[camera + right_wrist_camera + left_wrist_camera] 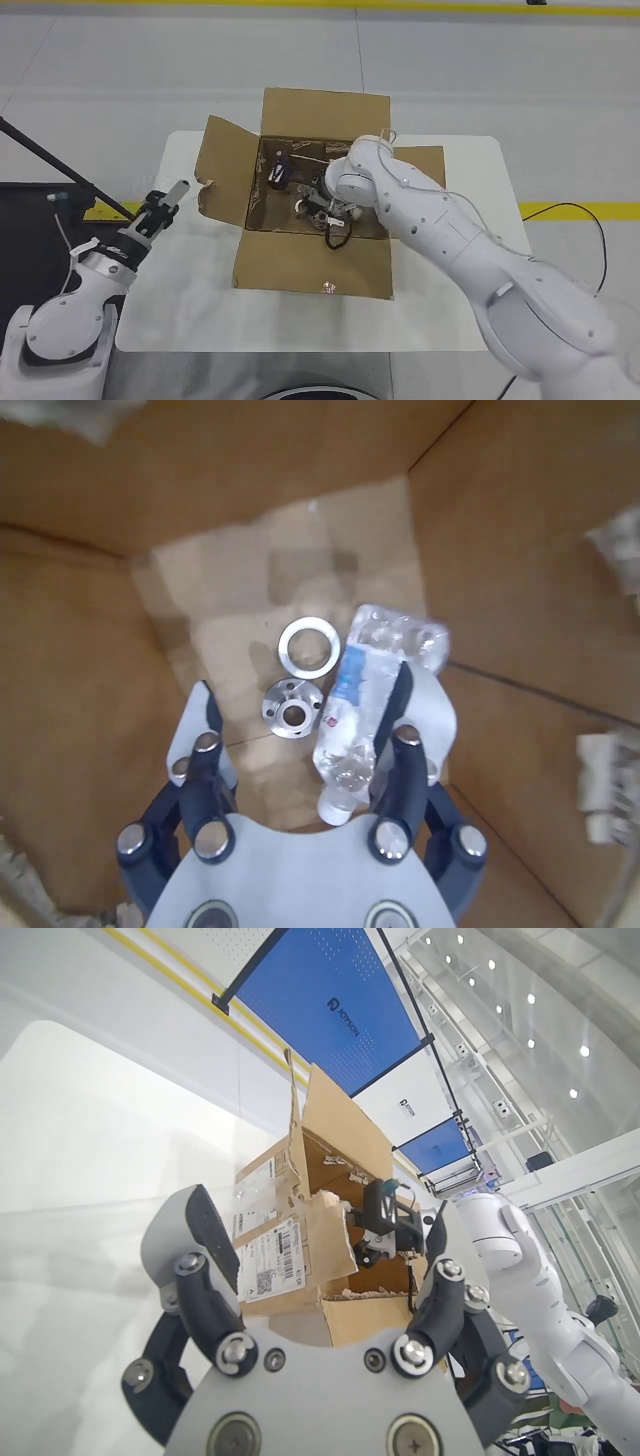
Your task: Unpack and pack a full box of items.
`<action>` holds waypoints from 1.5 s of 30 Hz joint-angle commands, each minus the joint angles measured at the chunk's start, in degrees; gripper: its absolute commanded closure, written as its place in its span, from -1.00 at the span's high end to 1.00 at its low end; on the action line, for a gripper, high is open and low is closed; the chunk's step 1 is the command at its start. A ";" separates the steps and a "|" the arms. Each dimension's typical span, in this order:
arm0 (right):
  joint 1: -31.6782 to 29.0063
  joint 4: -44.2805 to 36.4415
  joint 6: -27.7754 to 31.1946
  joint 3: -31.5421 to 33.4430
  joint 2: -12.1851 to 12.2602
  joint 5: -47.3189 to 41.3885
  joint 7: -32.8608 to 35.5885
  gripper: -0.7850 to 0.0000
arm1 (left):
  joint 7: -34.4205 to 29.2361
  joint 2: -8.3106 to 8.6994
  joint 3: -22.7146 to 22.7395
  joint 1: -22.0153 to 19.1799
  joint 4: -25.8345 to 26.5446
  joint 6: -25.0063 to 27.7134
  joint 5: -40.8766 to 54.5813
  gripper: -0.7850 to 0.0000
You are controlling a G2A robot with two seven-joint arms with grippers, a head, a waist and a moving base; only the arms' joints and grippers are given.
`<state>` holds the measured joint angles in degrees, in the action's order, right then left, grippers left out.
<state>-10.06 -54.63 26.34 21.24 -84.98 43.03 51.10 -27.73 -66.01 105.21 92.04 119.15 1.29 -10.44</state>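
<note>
Right tool (303,677) is inside the open cardboard box (315,268); left tool (320,1208) is outside it.
Right tool is spread wide and grips nothing. It sits over the box floor, where a crumpled water bottle (360,680), metal ring (283,648) and metal flange (307,700) lie close together. Left tool is also wide open and empty, over the tabletop's (440,300) left edge.

Industrial hall: yellow floor lines (590,210), high ceiling (500,988).
</note>
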 commanded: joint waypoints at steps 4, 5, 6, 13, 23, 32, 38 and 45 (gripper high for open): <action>-5.86 -16.43 -5.26 8.85 6.31 4.91 1.30 1.00 | -1.98 0.11 -3.41 -2.11 -0.26 -0.35 -1.01 1.00; -7.89 -20.43 -6.10 11.40 7.78 6.02 1.85 1.00 | -2.45 0.14 -4.15 -2.57 -0.30 -0.53 -1.23 1.00; -10.24 -24.45 -6.85 14.14 9.23 7.11 2.49 1.00 | -2.72 0.17 -4.73 -3.05 -0.34 -0.68 -1.78 1.00; -29.50 -46.62 -7.41 35.66 16.65 6.38 3.76 1.00 | -3.54 0.26 -7.84 -5.14 -0.39 -1.96 -3.45 1.00; -32.55 -49.61 -7.56 38.84 17.59 8.43 5.46 1.00 | -4.26 0.41 -10.45 -6.24 0.99 -2.58 -5.31 1.00; -38.48 -47.07 -8.35 41.47 18.11 8.93 -3.25 1.00 | -5.17 0.40 -15.58 -10.14 -0.15 -3.99 -8.38 1.00; -42.87 -45.38 -5.94 52.15 19.37 -4.47 -6.44 1.00 | -5.88 0.23 -19.50 -14.00 -2.30 -5.63 -9.49 1.00; -46.13 -38.95 2.39 64.21 21.11 -23.96 -3.99 1.00 | -6.56 0.02 -23.05 -17.75 -4.83 -7.32 -10.55 1.00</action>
<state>-56.08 -94.50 28.07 84.18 -64.06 21.32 46.38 -34.10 -65.98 82.53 74.59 114.59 -5.84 -20.87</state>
